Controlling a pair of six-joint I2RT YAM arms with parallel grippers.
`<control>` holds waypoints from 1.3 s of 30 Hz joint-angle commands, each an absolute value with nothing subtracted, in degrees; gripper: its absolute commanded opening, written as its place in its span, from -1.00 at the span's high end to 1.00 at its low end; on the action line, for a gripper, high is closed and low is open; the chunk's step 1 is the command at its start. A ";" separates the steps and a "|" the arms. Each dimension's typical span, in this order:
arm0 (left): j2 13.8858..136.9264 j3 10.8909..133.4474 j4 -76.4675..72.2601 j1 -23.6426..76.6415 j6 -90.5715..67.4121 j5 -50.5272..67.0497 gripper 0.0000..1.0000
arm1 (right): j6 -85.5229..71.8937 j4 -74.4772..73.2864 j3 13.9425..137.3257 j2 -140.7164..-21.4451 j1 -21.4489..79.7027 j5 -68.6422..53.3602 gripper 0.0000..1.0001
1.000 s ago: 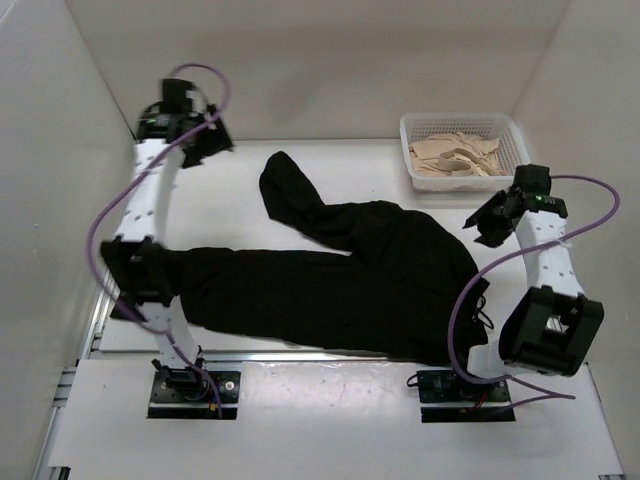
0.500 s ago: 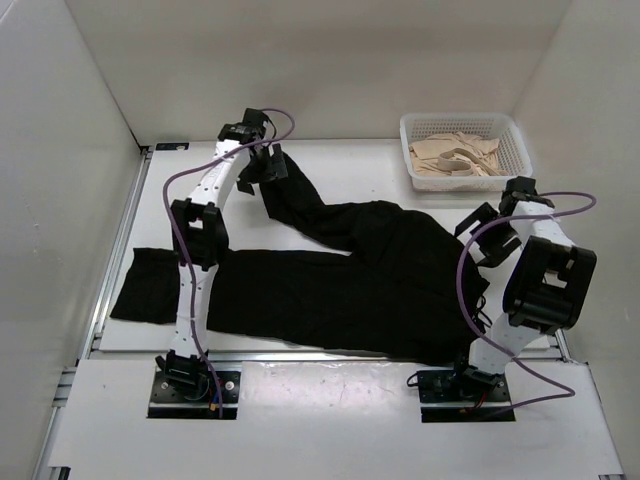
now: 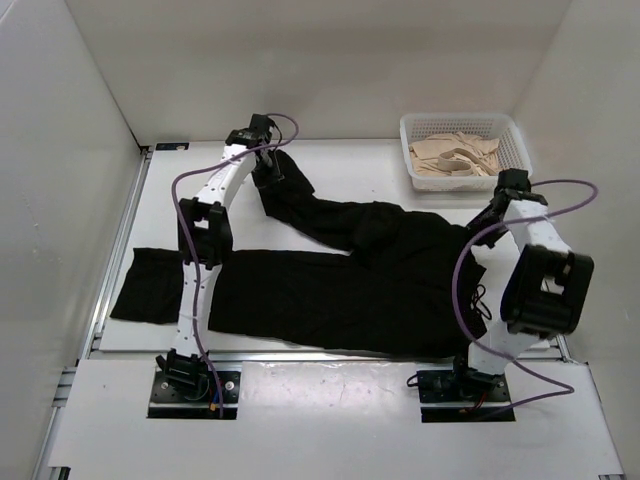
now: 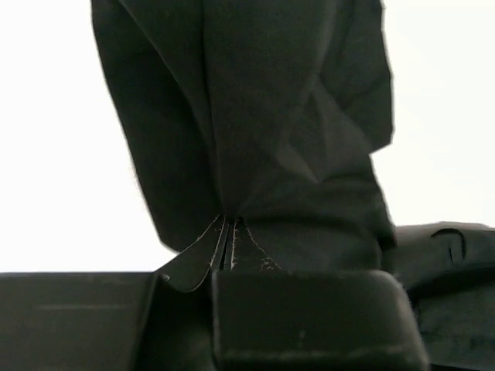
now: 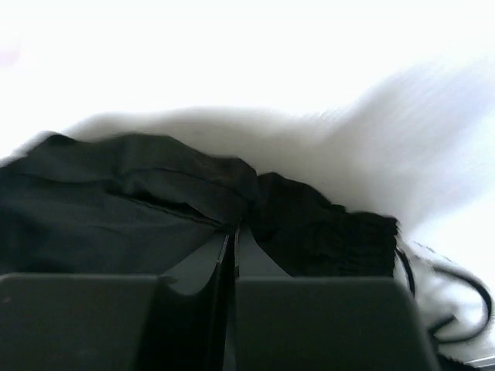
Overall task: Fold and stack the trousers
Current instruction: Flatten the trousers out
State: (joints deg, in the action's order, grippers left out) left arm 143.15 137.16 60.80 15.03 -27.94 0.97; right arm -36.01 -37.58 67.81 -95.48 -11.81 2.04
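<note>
1. Left claw (image 4: 230, 232): fingers pressed together and pinching the trousers (image 3: 340, 290) at the end of the far leg. Creases in the cloth run into the tips.
2. Right claw (image 5: 233, 232): fingers also pressed together, nipping the black cloth at the ribbed waistband edge.
3. Top view: the left arm reaches to the far middle of the table (image 3: 200, 200). The right arm bends in over the waist end on the right.
4. The trousers lie flat and spread across the table with the waist to the right. The near leg runs straight left, with its cuff at the table's left edge. The far leg angles up and left toward the back.
5. A white basket (image 3: 408, 150) holding beige garments (image 3: 455, 157) sits at the far right corner, apart from the trousers.
</note>
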 commanded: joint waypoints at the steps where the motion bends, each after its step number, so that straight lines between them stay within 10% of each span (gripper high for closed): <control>1: 129.31 137.11 57.57 13.28 -29.53 -4.22 0.80 | -38.93 -37.87 70.93 -85.11 -11.87 7.38 1.00; 18: 103.26 130.08 63.57 16.95 -29.35 -1.77 0.80 | -40.87 -40.34 68.38 -71.10 -11.87 11.95 1.00; 20: 109.48 131.12 61.53 18.63 -29.36 0.18 0.29 | -40.87 -40.34 67.68 -71.72 -11.87 11.95 1.00; 22: 120.33 140.38 66.77 19.16 -28.13 2.36 -0.83 | -40.87 -40.34 67.15 -72.51 -11.87 11.43 1.00; 24: 126.89 149.46 73.62 18.63 -28.12 2.37 -0.91 | -40.17 -40.34 67.15 -73.56 -11.87 11.43 1.00; 28: 122.37 141.20 68.50 15.48 -27.25 0.53 -0.52 | -38.85 -40.34 67.15 -74.09 -11.87 11.95 1.00; 32: 113.12 124.92 60.47 7.94 -26.72 0.01 0.75 | -38.33 -39.81 68.37 -76.38 -11.87 11.34 1.00; 35: 113.64 124.10 63.36 2.84 -26.20 -2.71 0.79 | -38.32 -39.81 68.90 -77.87 -11.87 9.94 1.00; 39: 114.70 117.37 64.09 -1.65 -26.19 -2.40 -0.49 | -38.32 -39.29 68.91 -79.01 -11.87 8.88 1.00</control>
